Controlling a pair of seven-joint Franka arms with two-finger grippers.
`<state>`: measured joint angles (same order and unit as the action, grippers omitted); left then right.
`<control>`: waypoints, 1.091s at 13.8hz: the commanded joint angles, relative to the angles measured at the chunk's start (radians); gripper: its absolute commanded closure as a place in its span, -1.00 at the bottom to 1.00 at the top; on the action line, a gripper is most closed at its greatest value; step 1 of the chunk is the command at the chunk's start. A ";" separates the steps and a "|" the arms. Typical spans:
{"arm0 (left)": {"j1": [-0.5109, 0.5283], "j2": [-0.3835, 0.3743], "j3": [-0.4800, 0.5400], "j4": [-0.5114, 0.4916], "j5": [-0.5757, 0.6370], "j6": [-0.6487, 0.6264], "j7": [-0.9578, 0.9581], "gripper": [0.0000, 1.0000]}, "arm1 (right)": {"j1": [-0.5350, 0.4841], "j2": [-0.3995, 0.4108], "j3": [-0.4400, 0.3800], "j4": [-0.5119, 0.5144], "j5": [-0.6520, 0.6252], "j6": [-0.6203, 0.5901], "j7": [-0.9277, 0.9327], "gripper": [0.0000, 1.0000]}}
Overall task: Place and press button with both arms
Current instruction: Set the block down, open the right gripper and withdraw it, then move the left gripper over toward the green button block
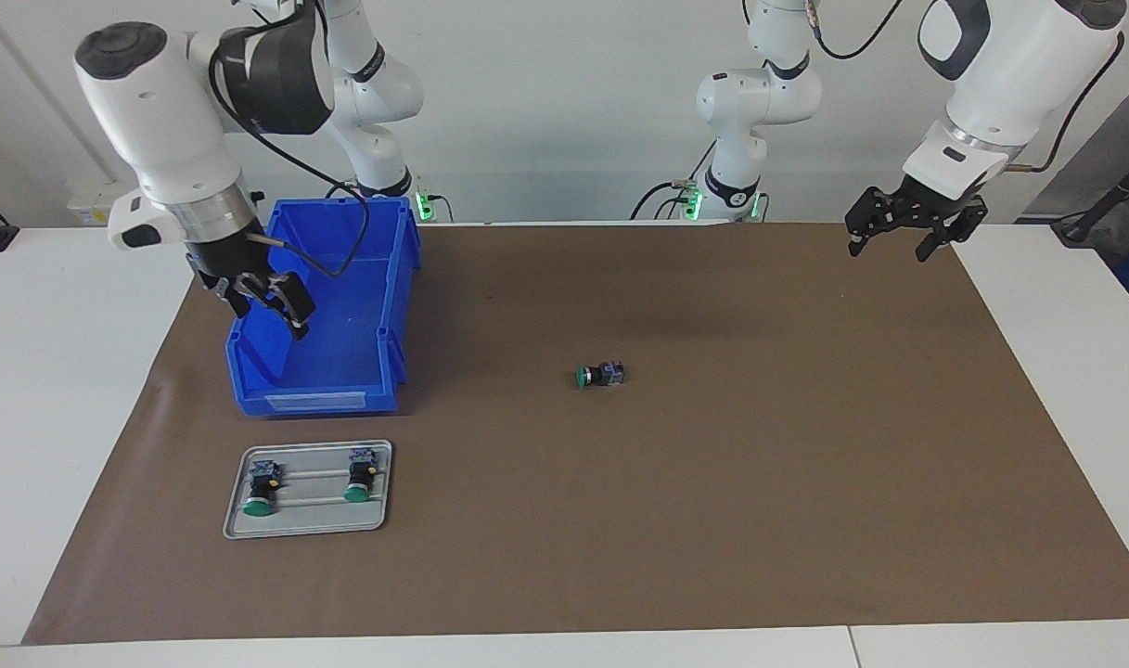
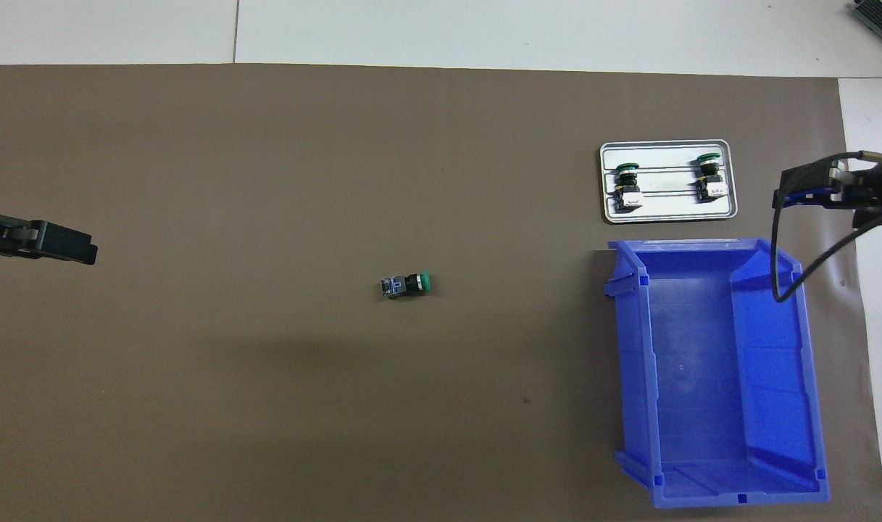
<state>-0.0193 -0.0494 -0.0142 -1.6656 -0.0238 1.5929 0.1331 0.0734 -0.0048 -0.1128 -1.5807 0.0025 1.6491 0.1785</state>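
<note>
The button (image 1: pixel 601 375) (image 2: pixel 408 284) lies on its side near the middle of the brown mat, alone, with its green cap toward the right arm's end of the table. My left gripper (image 1: pixel 891 249) (image 2: pixel 56 246) hangs open and empty in the air over the mat at the left arm's end, well away from the button. My right gripper (image 1: pixel 269 314) (image 2: pixel 810 190) also hangs open and empty, above the blue bin's (image 1: pixel 392 353) (image 2: pixel 633 348) outer wall at the right arm's end. Neither gripper touches anything.
A metal tray (image 1: pixel 309 521) (image 2: pixel 665 212) lies just farther from the robots than the bin. On it sit two other green-capped buttons (image 1: pixel 258 490) (image 2: pixel 627 185). The bin looks empty. A cable loops from the right wrist over the bin.
</note>
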 commanded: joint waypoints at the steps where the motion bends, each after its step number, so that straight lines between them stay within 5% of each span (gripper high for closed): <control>1: 0.007 -0.024 -0.004 -0.025 0.010 0.002 -0.009 -1.00 | -0.020 -0.038 0.005 0.007 -0.001 -0.066 -0.065 -1.00; 5: -0.063 -0.029 -0.027 -0.029 0.010 0.014 0.040 -1.00 | -0.015 -0.044 0.012 0.001 -0.047 -0.094 -0.077 -1.00; 11: -0.321 -0.070 -0.029 -0.208 0.001 0.312 0.224 -1.00 | -0.015 -0.052 0.015 -0.009 -0.036 -0.106 -0.087 -1.00; 15: -0.458 0.037 -0.029 -0.264 -0.033 0.510 0.364 -1.00 | 0.006 -0.038 0.016 -0.018 -0.053 -0.084 -0.139 -1.00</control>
<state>-0.4234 -0.0527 -0.0631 -1.8945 -0.0406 2.0119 0.4079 0.0723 -0.0440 -0.1019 -1.5808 -0.0272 1.5514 0.0701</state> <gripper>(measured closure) 0.000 0.000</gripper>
